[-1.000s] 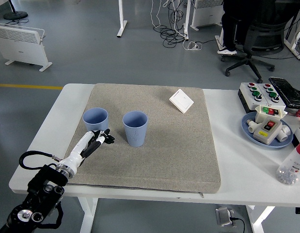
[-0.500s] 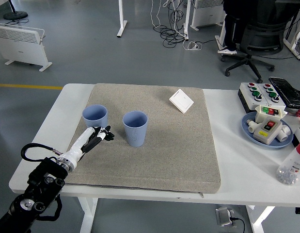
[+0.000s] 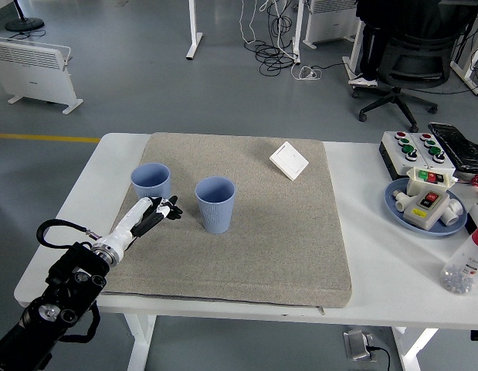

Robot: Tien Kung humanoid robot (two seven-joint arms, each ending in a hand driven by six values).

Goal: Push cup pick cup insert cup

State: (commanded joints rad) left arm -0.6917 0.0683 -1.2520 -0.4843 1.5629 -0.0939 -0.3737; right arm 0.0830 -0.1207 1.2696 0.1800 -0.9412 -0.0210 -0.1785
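A white table [image 3: 362, 255] carries a grey mat [image 3: 254, 232] over most of its top. Two blue cups stand upright on the mat's left part: the ribbed cup [image 3: 215, 204] nearer the middle, the left cup [image 3: 150, 182] near the mat's edge (the two are apart). The left hand [image 3: 150, 216] reaches in just below the left cup, its dark fingers [image 3: 171, 210] loosely extended toward the gap between the cups, holding nothing.
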